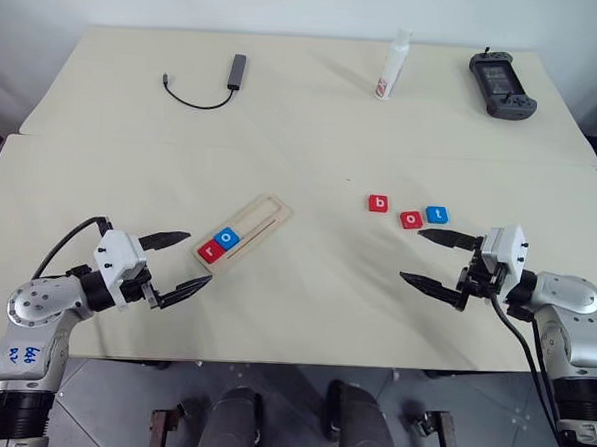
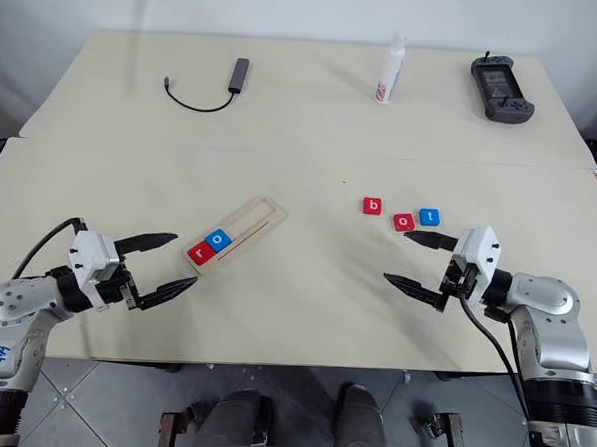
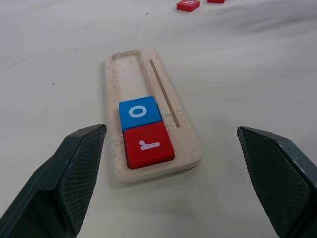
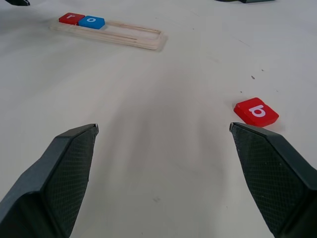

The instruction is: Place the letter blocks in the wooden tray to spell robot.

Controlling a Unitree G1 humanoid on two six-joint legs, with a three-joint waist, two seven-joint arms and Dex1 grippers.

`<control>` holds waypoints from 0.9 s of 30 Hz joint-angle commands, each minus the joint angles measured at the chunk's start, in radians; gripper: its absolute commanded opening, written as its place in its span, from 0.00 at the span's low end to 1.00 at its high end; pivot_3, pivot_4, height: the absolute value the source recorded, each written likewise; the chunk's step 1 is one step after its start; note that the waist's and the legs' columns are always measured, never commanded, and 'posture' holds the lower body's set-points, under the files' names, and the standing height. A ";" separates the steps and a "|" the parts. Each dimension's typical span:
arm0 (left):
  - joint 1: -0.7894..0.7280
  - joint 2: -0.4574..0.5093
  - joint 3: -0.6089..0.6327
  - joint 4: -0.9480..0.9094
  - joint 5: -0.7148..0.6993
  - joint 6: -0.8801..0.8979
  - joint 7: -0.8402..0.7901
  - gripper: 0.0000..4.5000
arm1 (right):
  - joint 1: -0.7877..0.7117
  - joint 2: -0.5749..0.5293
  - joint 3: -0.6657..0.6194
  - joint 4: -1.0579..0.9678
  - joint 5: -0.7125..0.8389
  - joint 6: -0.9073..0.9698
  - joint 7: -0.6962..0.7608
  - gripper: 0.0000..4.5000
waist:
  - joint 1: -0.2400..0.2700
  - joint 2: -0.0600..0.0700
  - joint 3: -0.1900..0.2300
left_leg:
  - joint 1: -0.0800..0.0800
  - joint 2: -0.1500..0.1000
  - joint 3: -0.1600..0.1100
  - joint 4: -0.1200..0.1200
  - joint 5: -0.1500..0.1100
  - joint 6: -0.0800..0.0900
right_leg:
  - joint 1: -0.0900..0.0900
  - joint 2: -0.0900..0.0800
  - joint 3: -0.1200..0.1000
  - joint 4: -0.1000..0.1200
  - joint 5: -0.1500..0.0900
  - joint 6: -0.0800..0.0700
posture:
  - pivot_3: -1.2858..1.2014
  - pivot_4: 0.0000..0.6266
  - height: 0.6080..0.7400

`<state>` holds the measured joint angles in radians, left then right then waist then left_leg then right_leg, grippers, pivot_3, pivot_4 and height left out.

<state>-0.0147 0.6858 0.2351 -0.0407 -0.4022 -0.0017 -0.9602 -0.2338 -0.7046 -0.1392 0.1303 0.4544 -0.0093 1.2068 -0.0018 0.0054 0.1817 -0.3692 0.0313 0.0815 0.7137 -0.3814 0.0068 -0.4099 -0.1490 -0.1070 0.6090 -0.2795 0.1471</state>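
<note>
The wooden tray (image 1: 246,231) lies at an angle on the table (image 1: 294,313), left of centre. It holds 2 letter blocks at its near end: a red r block (image 1: 210,250) at the very end and a blue o block (image 1: 228,239) touching it on the far side. The remaining length of the tray is bare wood.

3 more blocks lie loose on the table to the right, well apart from the tray: a red b block (image 1: 379,203), a red o block (image 1: 411,219) and a blue t block (image 1: 436,215). The o and t blocks sit just beside each other; the b block stands slightly apart on their left.

The left gripper (image 1: 176,267) hovers just beside the near end of the tray, jaws spread wide, holding nothing. The right gripper (image 1: 432,261) hovers near the 3 loose blocks, on their near side, jaws also spread wide and holding nothing.

At the far side of the table lie a black cable with adapter (image 1: 211,87), a white bottle (image 1: 392,66) standing upright, and a dark handheld controller (image 1: 500,84).
</note>
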 commanded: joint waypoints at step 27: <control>0.268 -0.143 0.216 -0.143 -0.128 0.056 0.161 1.00 | -0.155 0.149 0.146 -0.195 0.069 0.110 0.039 0.99 | 0.003 0.000 0.000 | 0.000 0.001 -0.001 0.001 -0.001 0.000 | 0.000 -0.001 0.000 0.001 0.000 0.000 | 0.52 0.24 1.00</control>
<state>0.2835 0.5403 0.4681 -0.1137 -0.5050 0.0300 -0.8303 -0.3942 -0.5434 0.0311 -0.0441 0.5245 0.1120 1.2509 0.0010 0.0049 0.1814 -0.3694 0.0318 0.0805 0.7145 -0.3827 0.0066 -0.4101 -0.1496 -0.1071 0.6098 -0.2795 0.1467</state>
